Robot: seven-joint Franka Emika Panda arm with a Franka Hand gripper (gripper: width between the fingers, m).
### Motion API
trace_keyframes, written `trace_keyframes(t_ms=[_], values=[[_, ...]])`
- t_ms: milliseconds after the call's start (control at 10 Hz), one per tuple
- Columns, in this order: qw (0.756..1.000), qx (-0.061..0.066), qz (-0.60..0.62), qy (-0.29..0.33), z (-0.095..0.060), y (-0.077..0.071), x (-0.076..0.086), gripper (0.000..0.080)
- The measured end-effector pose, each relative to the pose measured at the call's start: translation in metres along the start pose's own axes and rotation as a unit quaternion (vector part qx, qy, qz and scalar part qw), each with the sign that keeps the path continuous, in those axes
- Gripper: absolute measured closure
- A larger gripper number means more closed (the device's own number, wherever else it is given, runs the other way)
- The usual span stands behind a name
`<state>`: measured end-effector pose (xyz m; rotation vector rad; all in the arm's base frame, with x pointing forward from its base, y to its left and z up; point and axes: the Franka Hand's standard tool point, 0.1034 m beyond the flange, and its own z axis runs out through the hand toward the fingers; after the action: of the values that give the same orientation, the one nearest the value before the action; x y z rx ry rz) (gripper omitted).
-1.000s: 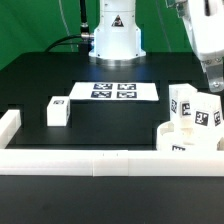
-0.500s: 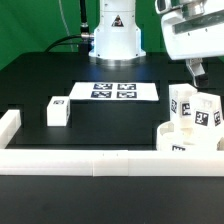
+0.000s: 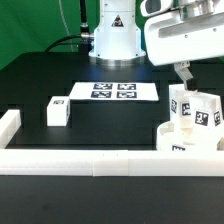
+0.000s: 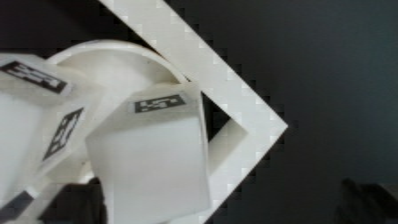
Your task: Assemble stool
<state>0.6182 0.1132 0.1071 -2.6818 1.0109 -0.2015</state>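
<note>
The gripper (image 3: 185,76) hangs just above the two standing legs (image 3: 193,108). Only one dark finger shows in the exterior view, but the jaws stand wide open, and nothing is seen held between them. The wrist view shows tagged legs close up and both fingers at the bottom edge. The legs stand upright in the round seat (image 3: 167,134), at about four o'clock in the exterior view, near the border rail (image 3: 100,160). The loose leg (image 3: 57,111) lies well apart at nine o'clock, left of the marker board (image 3: 113,91). With two legs apparently seated, lining up over one of them to grip it seems the step in hand. That calls for lowering the open jaws over that leg and gripping its flat sides squarely.
</note>
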Motion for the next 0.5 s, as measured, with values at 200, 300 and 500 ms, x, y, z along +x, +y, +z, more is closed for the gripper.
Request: trace_keyframes(t_ms=[200,300,500], values=[[0.995,-0.017,-0.102,0.004,0.0009,-0.0037,-0.0045,0.015],[0.982,-0.025,-0.186,0.004,0.0009,-0.0062,-0.0056,0.015],[0.962,-0.036,-0.272,-0.001,0.0036,-0.0076,-0.0063,0.015]])
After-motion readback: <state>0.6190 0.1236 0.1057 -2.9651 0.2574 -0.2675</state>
